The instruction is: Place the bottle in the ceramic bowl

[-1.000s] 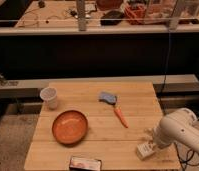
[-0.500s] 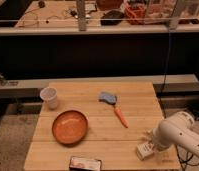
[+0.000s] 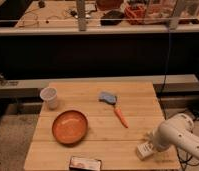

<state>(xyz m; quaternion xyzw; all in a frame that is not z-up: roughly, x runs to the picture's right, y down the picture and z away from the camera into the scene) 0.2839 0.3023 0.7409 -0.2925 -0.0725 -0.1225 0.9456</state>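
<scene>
I see the white arm entering from the lower right, elbow bent, its forearm sloping down and leftward to the table's front right corner. The gripper sits at the bottle, apparently touching it; whether it is gripping, I cannot tell. The bottle rests on the tabletop near the front edge, well apart from the ceramic bowl to its left. Its long axis and cap direction are not discernible.

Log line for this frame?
gripper: at bottle, near-right corner of table | bottle: on table, not in bowl | bowl: near-left
</scene>
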